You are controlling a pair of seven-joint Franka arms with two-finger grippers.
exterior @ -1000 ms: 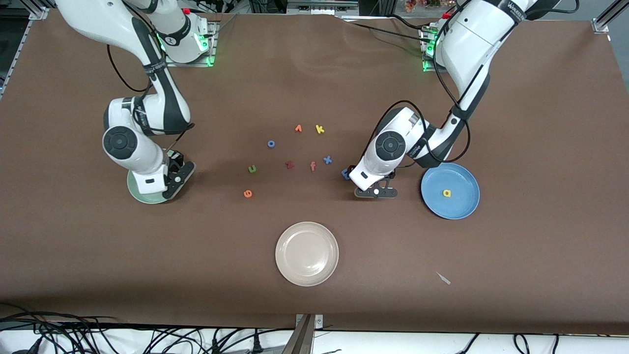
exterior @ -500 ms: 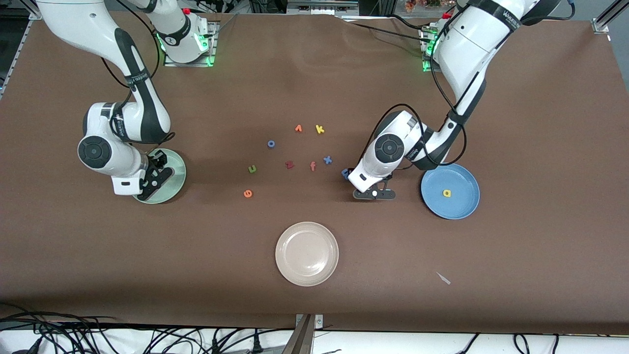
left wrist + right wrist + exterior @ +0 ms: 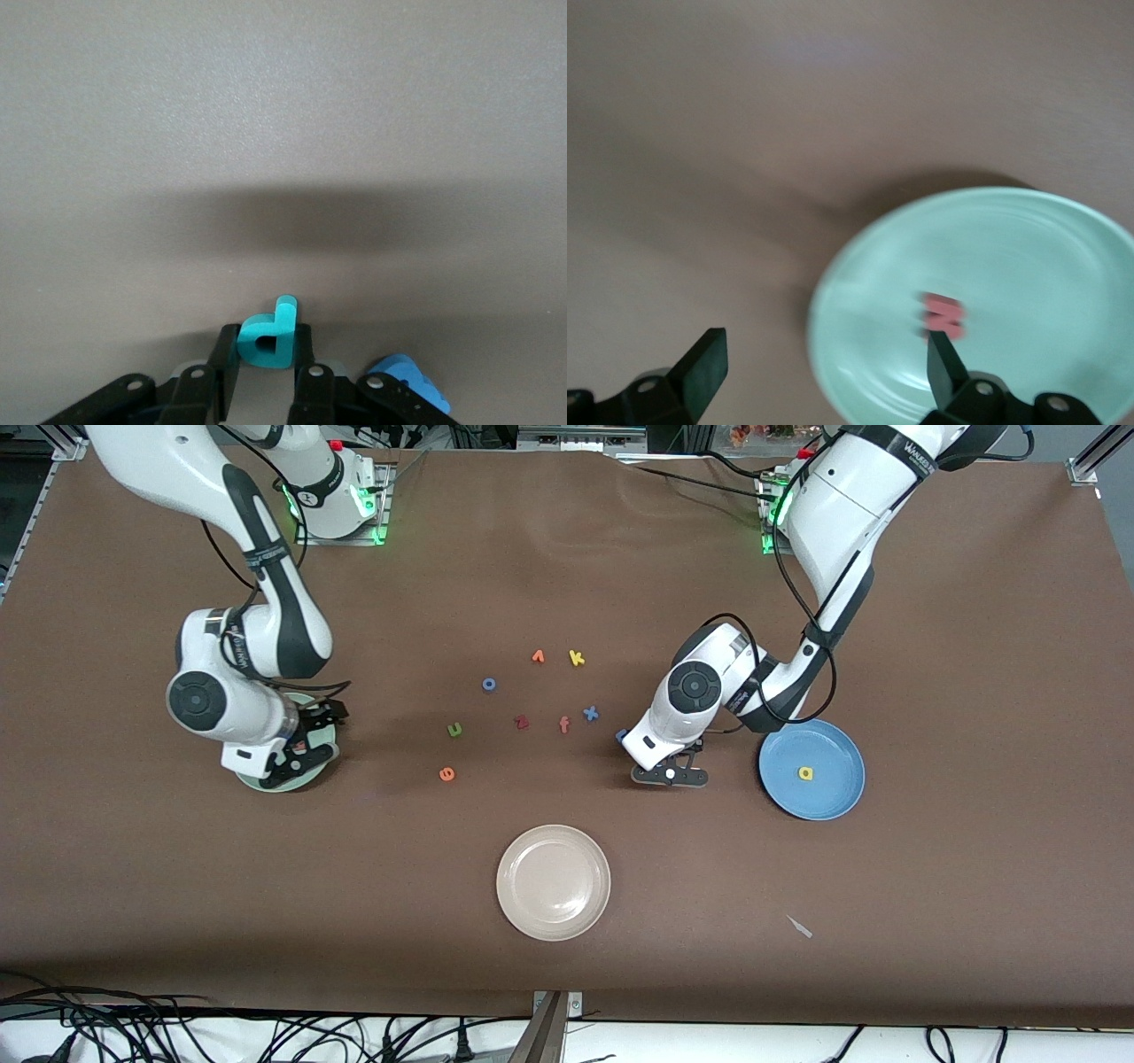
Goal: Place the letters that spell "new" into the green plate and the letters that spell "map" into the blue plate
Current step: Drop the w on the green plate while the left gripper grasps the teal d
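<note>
Release has just happened at the green plate (image 3: pixel 859 292): our right tool (image 3: pixel 824 376), clamped a second ago, now stands apart above it, and the pink "w" (image 3: pixel 943 317) lies inside. Our left tool (image 3: pixel 266 376), open before, has pinched the teal "p" (image 3: pixel 268 335) on the bench (image 3: pixel 930 646) beside the blue plate (image 3: pixel 837 802), where the yellow "a" (image 3: pixel 806 773) already rests. So two letters are placed. Blue "m" (image 3: pixel 412 391) lies just beside the pinched letter; stray "x" (image 3: pixel 590 713) and "f" (image 3: pixel 563 725) sit nearby.
</note>
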